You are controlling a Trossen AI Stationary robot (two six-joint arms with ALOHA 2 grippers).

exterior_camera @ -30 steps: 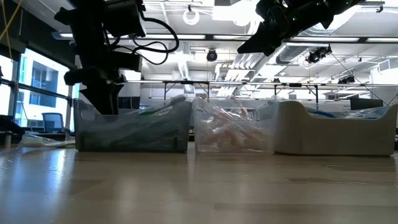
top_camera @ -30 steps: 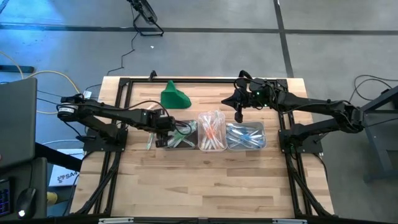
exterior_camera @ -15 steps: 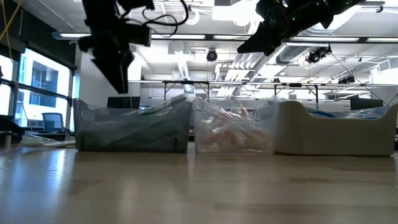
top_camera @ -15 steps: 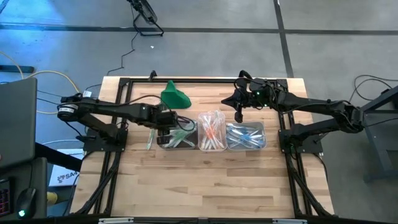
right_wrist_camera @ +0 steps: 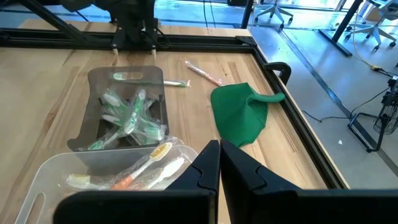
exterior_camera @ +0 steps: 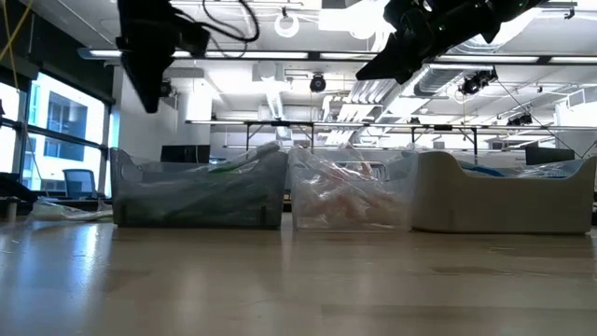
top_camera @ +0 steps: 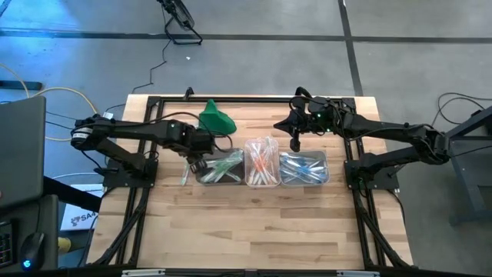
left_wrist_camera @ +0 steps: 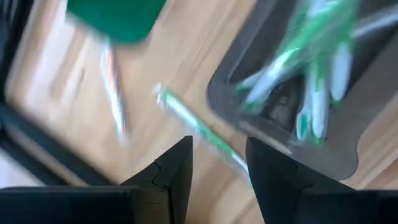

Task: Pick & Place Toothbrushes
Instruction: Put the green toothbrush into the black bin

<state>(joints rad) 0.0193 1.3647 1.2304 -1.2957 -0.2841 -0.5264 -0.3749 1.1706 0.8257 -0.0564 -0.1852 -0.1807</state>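
Left end effector (top_camera: 197,163): open, empty, above the surface (top_camera: 254,208) beside the grey tub of green-and-white plastic toothbrushes (top_camera: 221,166). Right end effector (top_camera: 294,143): closed, empty.

I'm working in what looks like a robotics lab set in an open industrial-style office. Beyond my right gripper (right_wrist_camera: 219,163), past the wooden table (right_wrist_camera: 56,93) with its black metal frame (right_wrist_camera: 205,42), I see rolling office chairs (right_wrist_camera: 273,9) on a grey concrete floor (top_camera: 254,61). Level across the table, behind the raised left gripper (exterior_camera: 149,89), there are exposed ceiling ducts (exterior_camera: 270,89), strip lights (exterior_camera: 261,54), long desks (exterior_camera: 373,126) and large windows (exterior_camera: 65,126). A cable (top_camera: 165,54) trails over the floor; the blurred far end may hold monitors.
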